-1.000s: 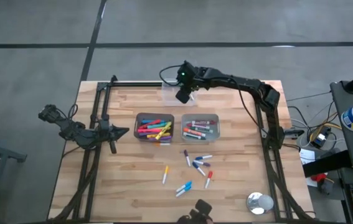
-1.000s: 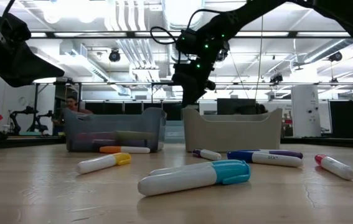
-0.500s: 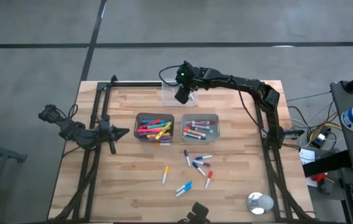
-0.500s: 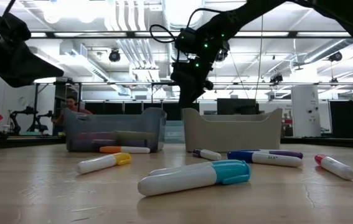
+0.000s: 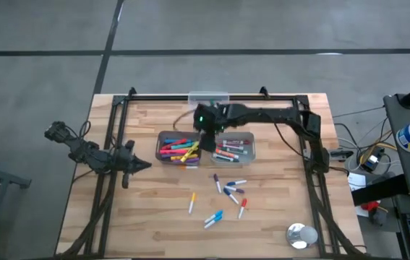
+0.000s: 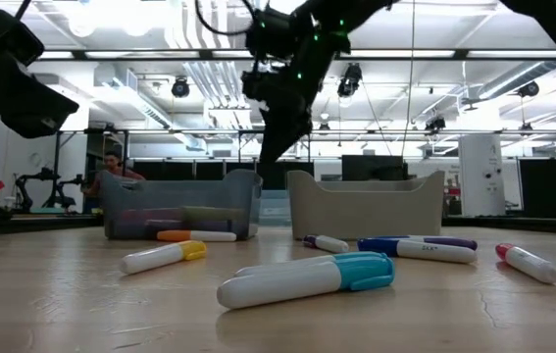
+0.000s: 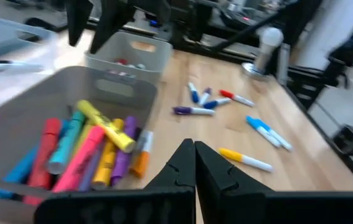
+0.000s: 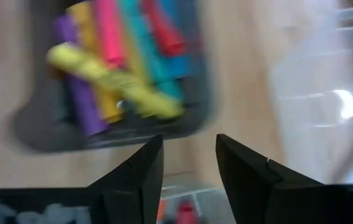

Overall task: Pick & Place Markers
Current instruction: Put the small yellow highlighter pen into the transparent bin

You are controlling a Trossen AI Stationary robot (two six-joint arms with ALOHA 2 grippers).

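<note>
The right pincer (image 5: 206, 137) is hanging over the gap between the two bins, beside the right edge of the left bin (image 5: 179, 148), its fingers (image 8: 132, 180) spread apart and grasping nothing. In the low view it is sitting well above the bin rims, with open air beneath it.

The left bin is holding a heap of bright markers (image 5: 178, 150): yellow, pink, teal, purple, orange and red, with a yellow one (image 7: 106, 125) lying across the top. Just beside the left bin, on its right, the right bin (image 5: 233, 147) is holding red-capped and darker markers (image 5: 232, 150). A narrow strip of bare wood is separating the two bins.

The left pincer (image 5: 139, 165) is waiting off to the left of the left bin, clear of its wall, with its fingers (image 7: 187, 167) pressed together and nothing between them.

In front of the left bin, toward the near edge of the surface (image 5: 154, 217), loose markers are lying scattered and apart from each other: a yellow-capped one (image 5: 192, 203), a blue pair (image 5: 214, 218), a red-capped one (image 5: 241, 209), and a purple and blue cluster (image 5: 228, 186). Wide bare wood is lying open around them. A silver round base with an upright post is sitting near the front right corner, well apart from the left bin.
</note>
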